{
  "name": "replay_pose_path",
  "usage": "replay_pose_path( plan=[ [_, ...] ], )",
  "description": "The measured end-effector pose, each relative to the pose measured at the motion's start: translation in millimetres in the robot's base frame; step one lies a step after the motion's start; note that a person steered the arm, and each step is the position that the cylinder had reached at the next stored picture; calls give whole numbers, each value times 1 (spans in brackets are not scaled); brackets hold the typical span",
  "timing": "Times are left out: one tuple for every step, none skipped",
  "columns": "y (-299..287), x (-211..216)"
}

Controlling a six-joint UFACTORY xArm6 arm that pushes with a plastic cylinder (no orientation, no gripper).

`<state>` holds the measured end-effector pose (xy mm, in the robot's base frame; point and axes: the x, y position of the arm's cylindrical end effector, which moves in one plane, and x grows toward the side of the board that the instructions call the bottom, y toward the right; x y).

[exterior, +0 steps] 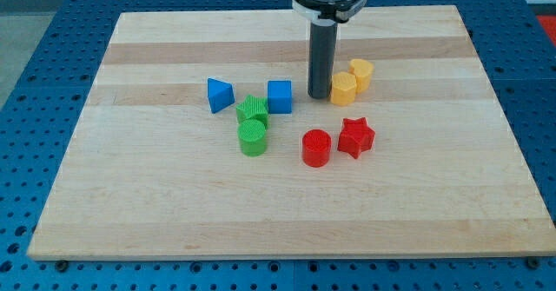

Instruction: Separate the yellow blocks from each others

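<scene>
Two yellow blocks touch each other right of the board's middle: a yellow hexagon-like block in front and a second yellow block just behind and to its right. My tip stands on the board right beside the front yellow block, on its left, very close or touching. The rod rises straight to the view's top.
A blue cube sits left of my tip, with a green star, a green cylinder and a blue triangle block further left. A red cylinder and a red star lie below the yellow blocks.
</scene>
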<state>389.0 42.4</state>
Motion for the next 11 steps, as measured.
replay_pose_path(
  plan=[
    [0, -10],
    [0, -36],
    [11, -44],
    [15, -43],
    [23, -43],
    [23, -42],
    [23, -39],
    [23, -34],
    [23, -28],
    [23, -25],
    [24, -28]
  ],
)
